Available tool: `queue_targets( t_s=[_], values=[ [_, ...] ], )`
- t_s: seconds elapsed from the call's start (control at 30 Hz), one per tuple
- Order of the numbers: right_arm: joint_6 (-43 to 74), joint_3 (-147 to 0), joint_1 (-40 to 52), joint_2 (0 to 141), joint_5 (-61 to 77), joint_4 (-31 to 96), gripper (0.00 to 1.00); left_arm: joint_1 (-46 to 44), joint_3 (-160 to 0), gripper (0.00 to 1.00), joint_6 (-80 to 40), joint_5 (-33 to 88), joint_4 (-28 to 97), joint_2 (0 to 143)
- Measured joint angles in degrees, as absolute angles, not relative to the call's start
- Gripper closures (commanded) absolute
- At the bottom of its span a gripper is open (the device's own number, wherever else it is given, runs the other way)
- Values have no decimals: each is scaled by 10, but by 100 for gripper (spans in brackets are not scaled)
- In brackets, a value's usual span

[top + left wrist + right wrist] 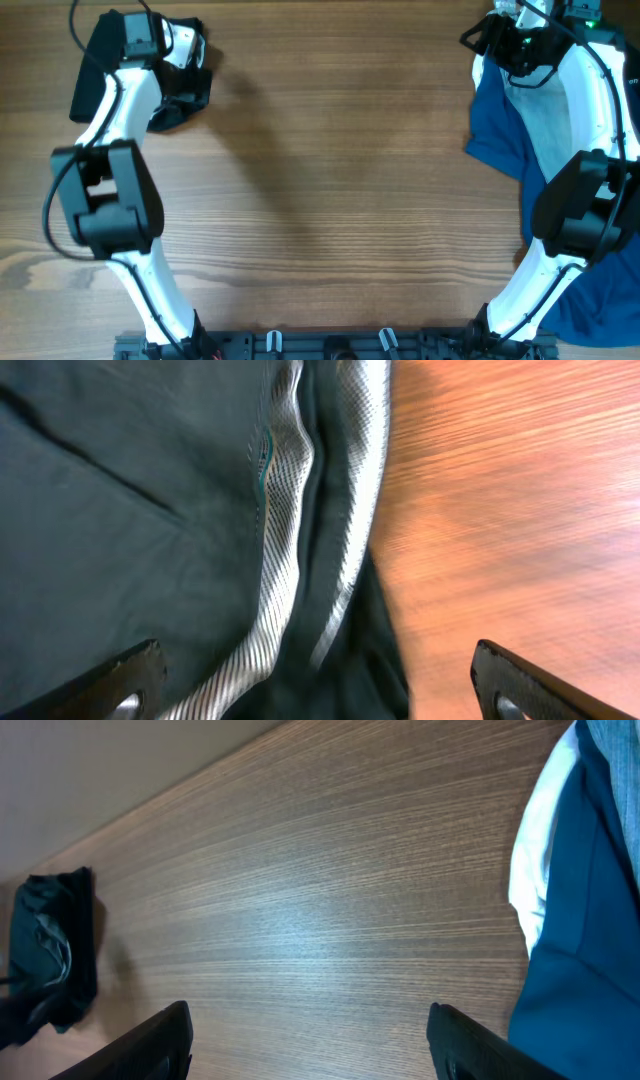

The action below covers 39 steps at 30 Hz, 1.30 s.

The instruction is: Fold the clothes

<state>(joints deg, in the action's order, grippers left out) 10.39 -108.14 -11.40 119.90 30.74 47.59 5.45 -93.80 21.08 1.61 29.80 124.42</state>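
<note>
A: Shorts where?
B: Black shorts (pixel 178 100) folded at far-left corner of table (pixel 350 190), under L arm. Only L wrist cam shows pale mesh lining (pixel 285 540) w/ teal mark (pixel 265 460), maybe a logo, unreadable.
A: Grippers?
B: Left gripper (pixel 320 695) spread wide, empty, over shorts' edge. Right gripper (pixel 310 1050) spread too, over wood beside royal-blue garment (pixel 585 940).

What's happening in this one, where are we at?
The left gripper is open and poised over the black shorts, which lie folded at the far left corner of the table with pale lining showing. The right gripper is open too, holding nothing, over bare wood beside the royal-blue garment at the right edge.
</note>
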Motion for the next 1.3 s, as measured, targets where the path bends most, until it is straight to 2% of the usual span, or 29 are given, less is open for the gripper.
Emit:
queue_targets(
  t_s=[0.23, 0.57, 0.73, 0.83, 1.0, 1.03, 1.1, 1.13, 1.3],
  values=[
    [91, -1081, -114, 1199, 300, 476, 25, 83, -936, 9, 225, 16, 183, 1299],
    [87, -1081, -114, 1199, 284, 476, 24, 116, -948, 15, 309, 47, 5, 1362],
    [87, -1081, -114, 1199, 284, 476, 24, 142, -953, 20, 341, 60, -11, 1371],
    [87, -1081, -114, 1199, 284, 476, 24, 163, -953, 19, 363, 66, -11, 1371],
    [87, -1081, -114, 1199, 284, 478, 14, 167, -953, 2, 377, 60, -38, 1374],
    [87, -1081, -114, 1199, 284, 478, 13, 165, -953, 1, 374, 55, -40, 1374],
    [87, -1081, -114, 1199, 284, 480, 2, 160, -953, 0, 369, 42, -42, 1372],
    [86, -1081, -113, 1199, 284, 483, 1, 156, -952, 0, 369, 32, -39, 1369],
    [83, -1081, -105, 1199, 284, 477, 0, 98, -934, 0, 340, -15, 42, 1276]
  ],
)
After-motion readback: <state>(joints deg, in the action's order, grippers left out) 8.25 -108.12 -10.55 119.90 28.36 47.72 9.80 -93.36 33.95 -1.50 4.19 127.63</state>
